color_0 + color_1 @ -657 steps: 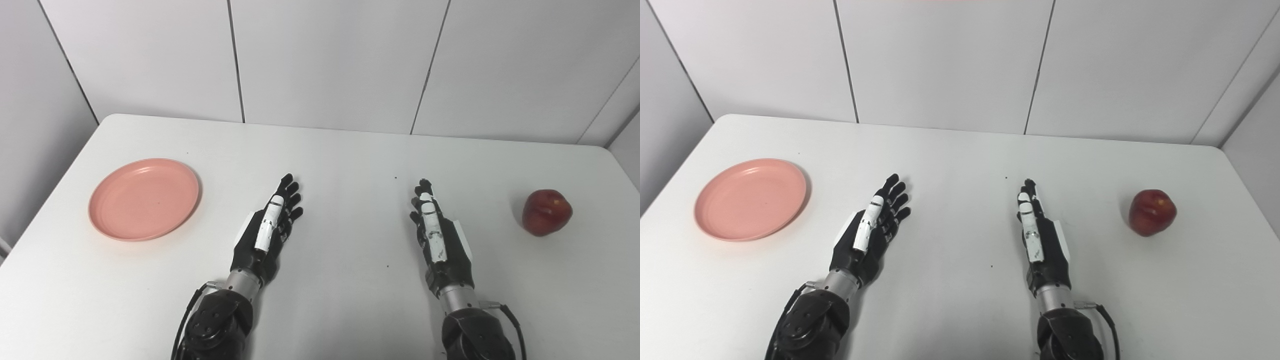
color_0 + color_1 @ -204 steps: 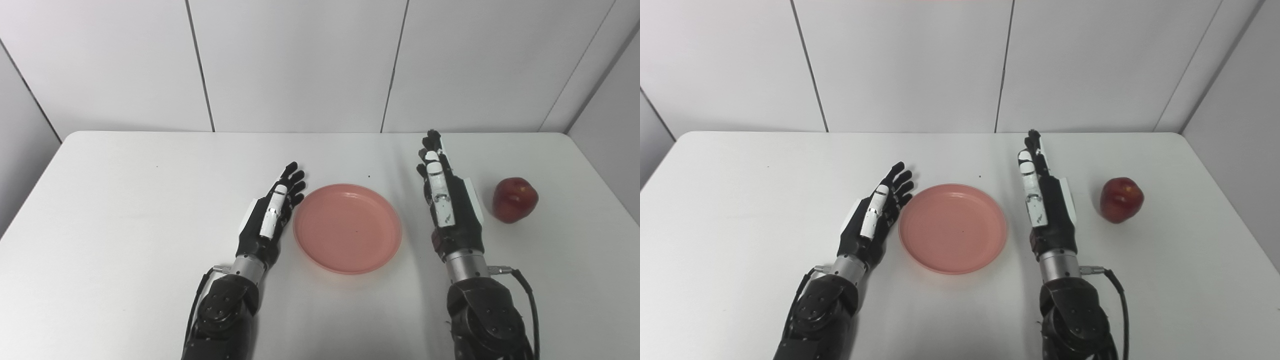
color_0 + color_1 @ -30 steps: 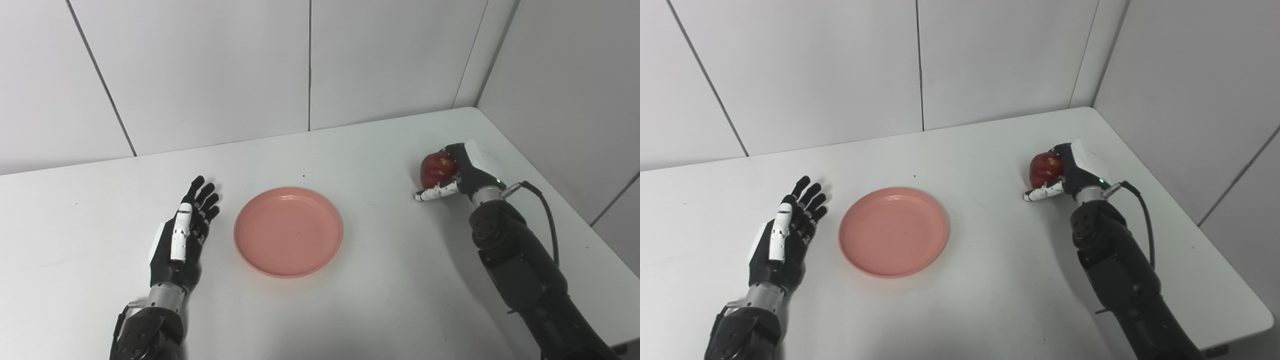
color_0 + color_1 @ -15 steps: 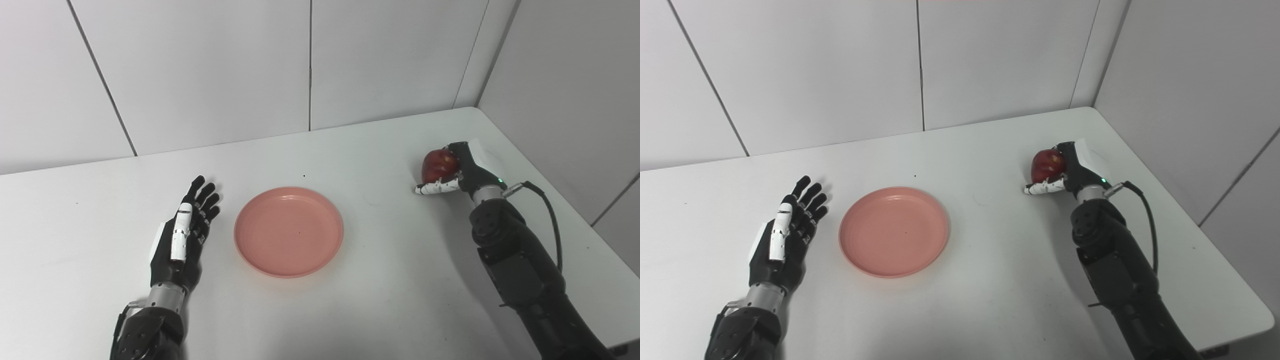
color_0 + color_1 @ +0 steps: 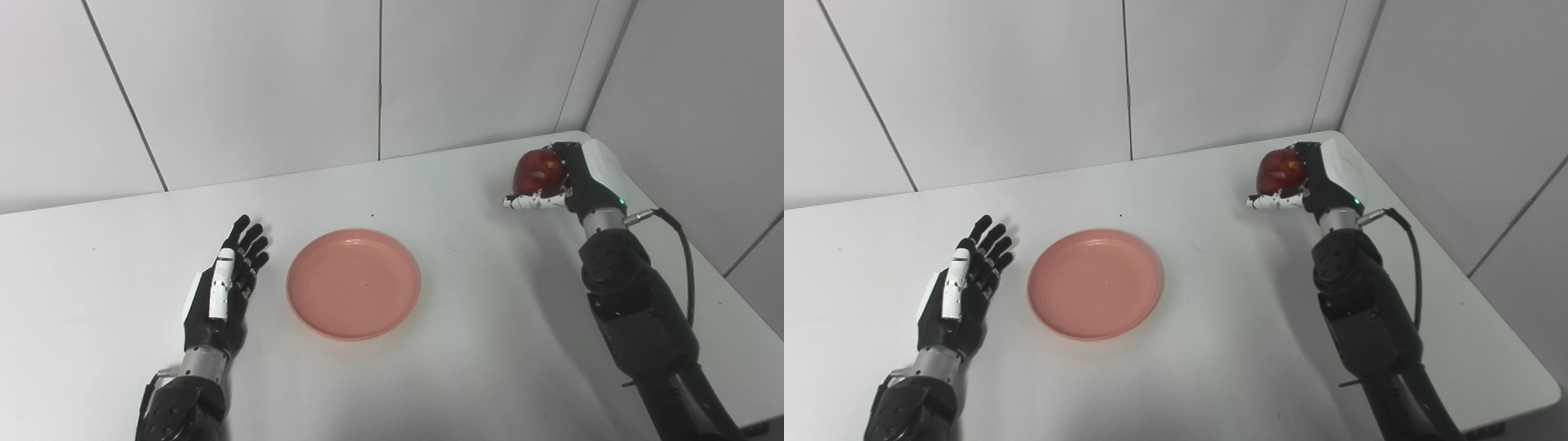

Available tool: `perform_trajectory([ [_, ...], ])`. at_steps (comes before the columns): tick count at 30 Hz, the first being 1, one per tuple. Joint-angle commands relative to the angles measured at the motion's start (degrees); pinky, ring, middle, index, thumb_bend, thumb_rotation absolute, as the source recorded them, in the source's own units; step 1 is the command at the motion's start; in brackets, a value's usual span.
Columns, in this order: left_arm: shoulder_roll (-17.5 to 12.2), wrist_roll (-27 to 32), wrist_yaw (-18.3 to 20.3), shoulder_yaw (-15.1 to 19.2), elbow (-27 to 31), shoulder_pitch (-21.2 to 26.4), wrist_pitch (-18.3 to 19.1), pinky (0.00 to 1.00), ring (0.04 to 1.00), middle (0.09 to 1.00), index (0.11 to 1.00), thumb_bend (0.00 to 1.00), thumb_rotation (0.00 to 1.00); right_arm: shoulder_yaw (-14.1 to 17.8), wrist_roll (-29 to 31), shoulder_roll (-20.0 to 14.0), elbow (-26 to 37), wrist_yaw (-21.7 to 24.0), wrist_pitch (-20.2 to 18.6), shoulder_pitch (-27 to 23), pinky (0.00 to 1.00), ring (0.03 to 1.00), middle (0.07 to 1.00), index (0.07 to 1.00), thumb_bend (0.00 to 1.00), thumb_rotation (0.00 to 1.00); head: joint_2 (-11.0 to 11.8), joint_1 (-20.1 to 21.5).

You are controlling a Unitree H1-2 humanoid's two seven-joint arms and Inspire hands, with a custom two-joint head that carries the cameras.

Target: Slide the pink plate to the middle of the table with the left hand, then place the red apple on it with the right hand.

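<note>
Red apple (image 5: 538, 172): risen off surface (image 5: 465, 343), clamped in right robot hand (image 5: 566, 180); left robot hand (image 5: 223, 291) spread, idle. Pink plate (image 5: 353, 283) awaits delivery.

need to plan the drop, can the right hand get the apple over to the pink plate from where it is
Probably yes. The right hand holds the red apple off the table, and nothing lies between it and the empty pink plate.

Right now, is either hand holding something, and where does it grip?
The right hand holds the apple, fingers round its right side, thumb beneath. The left hand holds nothing.
</note>
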State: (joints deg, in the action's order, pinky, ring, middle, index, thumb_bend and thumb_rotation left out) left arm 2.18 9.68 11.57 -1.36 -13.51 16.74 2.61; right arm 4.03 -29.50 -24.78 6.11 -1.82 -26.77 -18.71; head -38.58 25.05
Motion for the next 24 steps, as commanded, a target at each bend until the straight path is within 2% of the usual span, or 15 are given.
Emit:
perform_trajectory([
  [1,0.09,-0.51,-0.97,-0.07,-1.97,-1.29,1.83,0.95,0.939,0.941,0.929,0.35,1.0,0.03,-0.76,-0.94,3.83,0.18,0.44,-2.23,0.37,0.423,0.475,0.485,0.52,0.14,0.07,-0.11],
  [8,0.59,-0.79,-1.73,-0.26,-1.68,-1.43,2.31,0.94,0.938,0.939,0.925,0.37,1.0,-1.04,-2.38,0.66,8.76,3.4,-0.08,-4.03,0.37,0.425,0.472,0.484,0.52,0.14,0.36,-1.01],
  [13,1.1,-0.84,-2.57,-0.51,-1.36,-1.49,2.81,0.94,0.937,0.937,0.925,0.36,1.0,-2.95,-3.22,1.65,10.5,5.05,0.0,-5.64,0.37,0.429,0.476,0.484,0.52,0.14,0.6,-2.05],
  [24,1.94,-0.79,-2.92,-0.87,-2.23,-1.49,1.57,0.95,0.94,0.94,0.926,0.36,1.0,-8.0,-5.13,5.68,10.19,7.25,1.0,-9.37,0.35,0.413,0.467,0.484,0.52,0.14,1.14,-5.56],
])
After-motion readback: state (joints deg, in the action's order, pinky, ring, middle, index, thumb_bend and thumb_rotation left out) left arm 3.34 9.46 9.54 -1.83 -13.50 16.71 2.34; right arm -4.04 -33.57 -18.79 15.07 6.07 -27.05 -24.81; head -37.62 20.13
